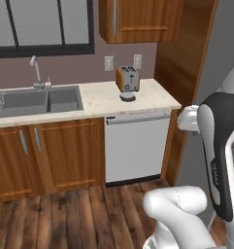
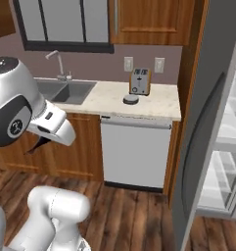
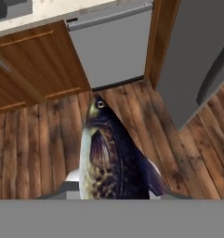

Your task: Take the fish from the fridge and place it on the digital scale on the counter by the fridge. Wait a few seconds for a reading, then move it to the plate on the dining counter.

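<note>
You have the gripper pinched shut on the fish (head pointing toward twelve o'clock in the hand view, over the wood floor), while the digital scale sits on the counter just before the toaster, left of the open fridge.

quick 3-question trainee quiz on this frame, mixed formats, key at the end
1. True or false: the fish lies on the digital scale.
2. What stands directly behind the scale on the counter? A) kettle B) toaster C) plate
3. Is the fridge door open or closed?

Key:
1. False: it sits in the shut gripper, above the wooden floor.
2. B.
3. Open, white shelves visible.
</note>
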Tool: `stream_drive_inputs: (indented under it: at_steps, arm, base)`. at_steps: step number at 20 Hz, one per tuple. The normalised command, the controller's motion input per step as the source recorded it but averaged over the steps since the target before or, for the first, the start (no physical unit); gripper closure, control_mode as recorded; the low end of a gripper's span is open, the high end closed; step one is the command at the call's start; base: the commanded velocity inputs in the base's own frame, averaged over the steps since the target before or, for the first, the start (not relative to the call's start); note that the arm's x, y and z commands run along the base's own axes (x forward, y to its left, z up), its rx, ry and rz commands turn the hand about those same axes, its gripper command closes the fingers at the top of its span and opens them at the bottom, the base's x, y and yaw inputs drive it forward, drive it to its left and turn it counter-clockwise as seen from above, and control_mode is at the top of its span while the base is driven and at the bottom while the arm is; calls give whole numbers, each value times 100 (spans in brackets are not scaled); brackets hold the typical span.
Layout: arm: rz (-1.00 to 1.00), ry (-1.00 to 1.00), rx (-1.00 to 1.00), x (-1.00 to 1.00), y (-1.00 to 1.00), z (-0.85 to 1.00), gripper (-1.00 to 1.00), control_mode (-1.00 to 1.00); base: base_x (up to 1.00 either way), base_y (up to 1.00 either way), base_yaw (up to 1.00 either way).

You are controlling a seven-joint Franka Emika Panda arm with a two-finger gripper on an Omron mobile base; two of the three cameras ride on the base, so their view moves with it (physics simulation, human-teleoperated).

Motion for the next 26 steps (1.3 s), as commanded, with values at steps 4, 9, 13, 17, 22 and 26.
stream_drive_inputs:
  at_steps: [4, 9, 13, 17, 22, 26]
  arm:
    - [0, 0, 0, 0, 0, 0, 100, 100]
    - [0, 0, 0, 0, 0, 0, 100, 100]
    - [0, 0, 0, 0, 0, 0, 100, 100]
    - [0, 0, 0, 0, 0, 0, 100, 100]
    - [0, 0, 0, 0, 0, 0, 100, 100]
    - [0, 0, 0, 0, 0, 0, 100, 100]
  base:
    - [90, 1, -8]
    - [88, 9, -9]
    - [74, 13, -10]
    - [69, 6, -11]
    - [62, 2, -12]
    - [57, 1, -12]
